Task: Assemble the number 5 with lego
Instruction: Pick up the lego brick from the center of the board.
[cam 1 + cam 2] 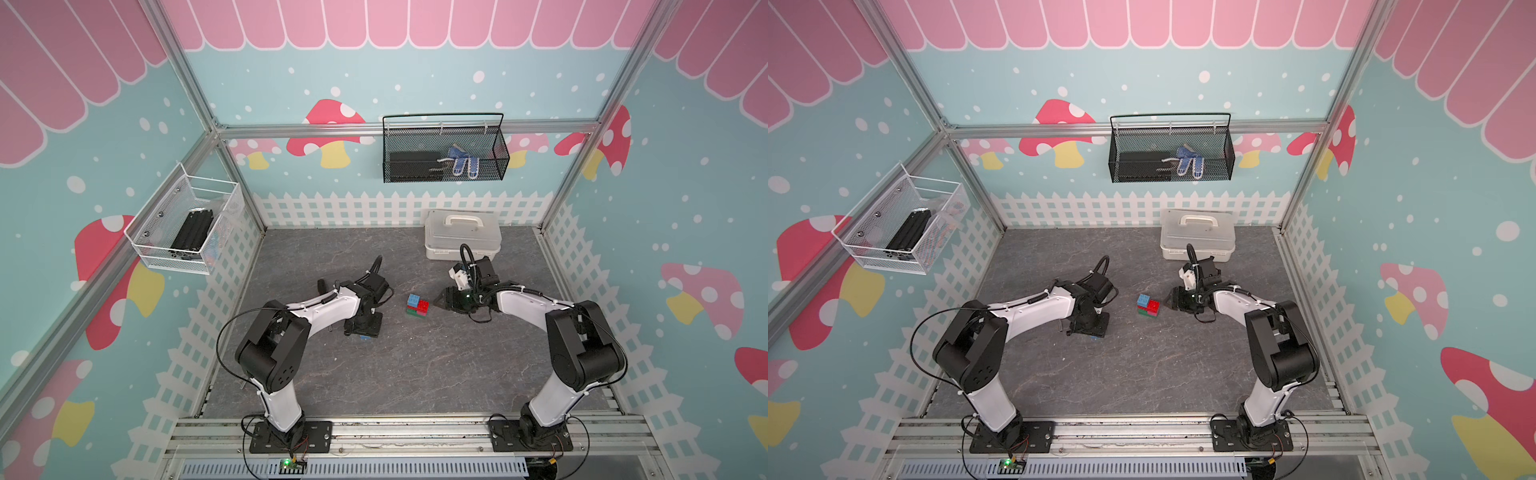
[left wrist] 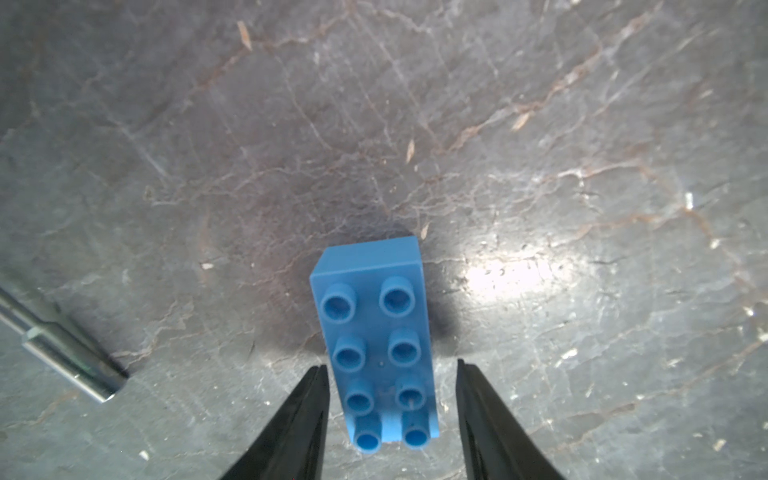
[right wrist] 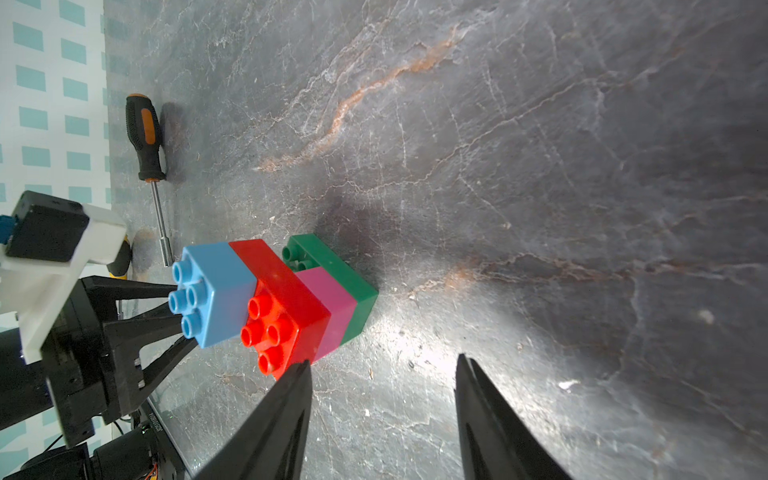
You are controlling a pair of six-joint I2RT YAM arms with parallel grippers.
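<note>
My left jaws straddle the long blue brick (image 2: pixel 376 345) on the counter (image 2: pixel 540 124), not yet clamped; right jaws gape empty beside the stack (image 3: pixel 286 299).

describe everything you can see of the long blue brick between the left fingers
The long blue brick looks like smooth plastic, with eight hollow round studs in two rows of four, facing up. It lies flat on the grey marbled table. The left gripper straddles one end: its fingers stand clear of both long sides. In a top view only a sliver of it shows under the gripper.
</note>
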